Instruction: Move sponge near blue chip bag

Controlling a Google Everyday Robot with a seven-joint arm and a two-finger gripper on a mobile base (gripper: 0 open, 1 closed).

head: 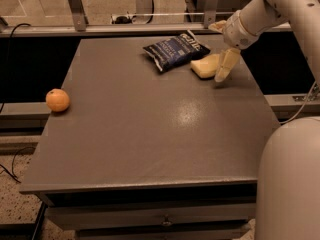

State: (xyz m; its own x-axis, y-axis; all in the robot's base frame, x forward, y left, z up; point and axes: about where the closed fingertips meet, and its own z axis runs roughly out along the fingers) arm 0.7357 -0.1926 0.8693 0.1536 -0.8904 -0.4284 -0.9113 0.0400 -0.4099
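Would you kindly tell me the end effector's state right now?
The end effector is open, holding nothing, at the far right of the table, just right of the sponge, which lies beside the blue chip bag.
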